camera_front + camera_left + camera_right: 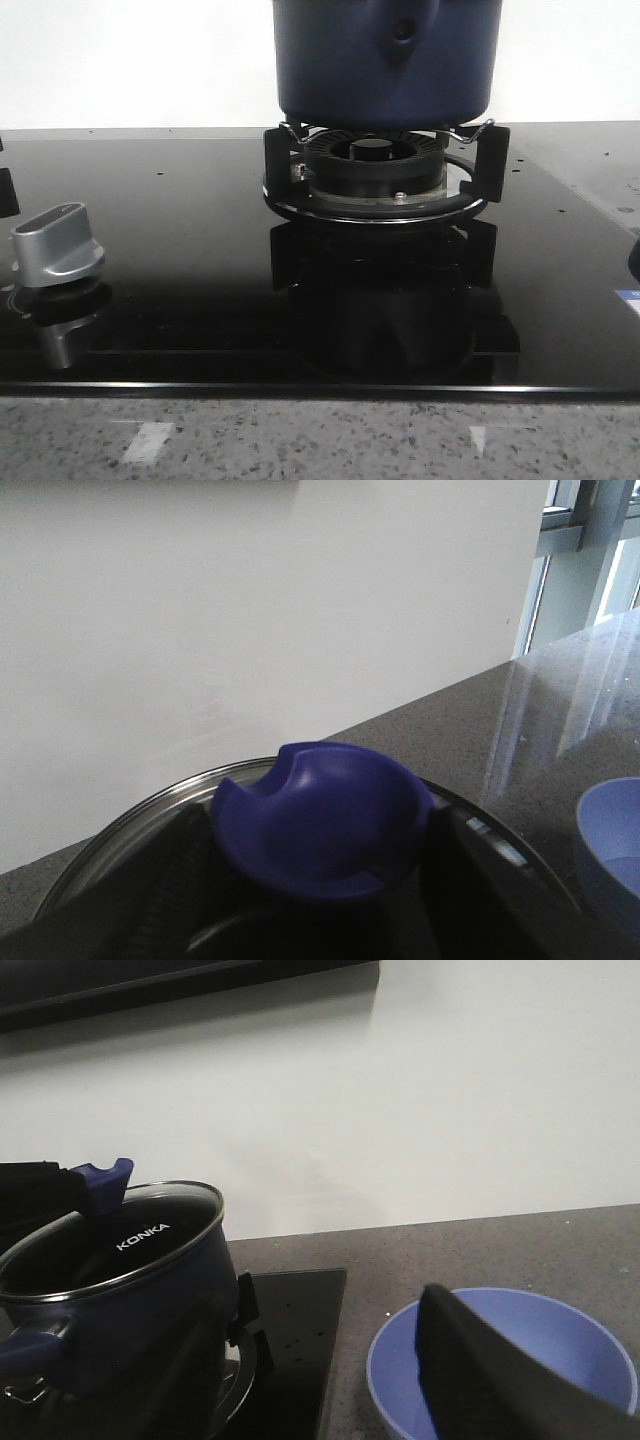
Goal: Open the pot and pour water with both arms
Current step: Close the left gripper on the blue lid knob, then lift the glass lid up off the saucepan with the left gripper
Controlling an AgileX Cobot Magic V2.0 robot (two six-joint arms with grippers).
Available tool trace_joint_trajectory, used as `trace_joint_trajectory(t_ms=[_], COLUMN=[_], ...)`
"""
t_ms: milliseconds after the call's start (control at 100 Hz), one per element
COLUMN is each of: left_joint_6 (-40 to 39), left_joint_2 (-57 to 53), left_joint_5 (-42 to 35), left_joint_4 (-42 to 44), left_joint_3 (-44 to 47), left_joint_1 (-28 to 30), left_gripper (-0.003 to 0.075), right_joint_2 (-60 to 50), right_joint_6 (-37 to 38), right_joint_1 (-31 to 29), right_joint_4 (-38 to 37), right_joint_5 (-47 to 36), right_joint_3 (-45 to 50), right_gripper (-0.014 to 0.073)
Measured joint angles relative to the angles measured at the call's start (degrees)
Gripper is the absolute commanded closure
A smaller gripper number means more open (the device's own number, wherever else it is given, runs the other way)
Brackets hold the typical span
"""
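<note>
The dark navy pot (pixel 380 60) stands on the burner grate (pixel 375 180), its handle stub with a round hole facing me. Neither gripper shows in the front view. In the left wrist view my left gripper (pixel 320 825) is shut on the blue lid knob (pixel 320 815), with the lid's metal rim (pixel 130 815) around it. The right wrist view shows the pot (pixel 130 1300) with its glass lid (pixel 140 1235) and the left gripper on the knob (pixel 105 1175). I cannot tell if the lid is lifted. My right gripper (pixel 320 1360) is open and empty, between pot and bowl.
A light blue bowl (pixel 540 1330) sits on the grey counter right of the hob; it also shows in the left wrist view (pixel 610 850). A silver control knob (pixel 57 245) stands on the black glass hob (pixel 180 250). A white wall is behind.
</note>
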Motion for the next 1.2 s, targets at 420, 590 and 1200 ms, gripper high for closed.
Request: trace_joint_trajectory(t_ms=[420,590,1200], left_joint_6=[0.0,0.0,0.0], left_joint_2=[1.8,1.8,5.7], left_joint_5=[3.1,2.5,1.0], left_joint_4=[0.7,0.7,0.3], left_joint_3=[-1.8,-1.8,-6.1], left_joint_1=[-0.5,-0.5,-0.5], left_gripper=[0.0206,0.0181,0.0185], right_joint_2=[0.0,0.0,0.0], right_joint_6=[0.0,0.0,0.0], right_joint_1=[0.0,0.0,0.0], right_joint_4=[0.0,0.0,0.0], right_joint_5=[0.0,0.0,0.0], right_joint_3=[0.0,0.0,0.0], right_gripper=[0.0211,0.0211,0.0211])
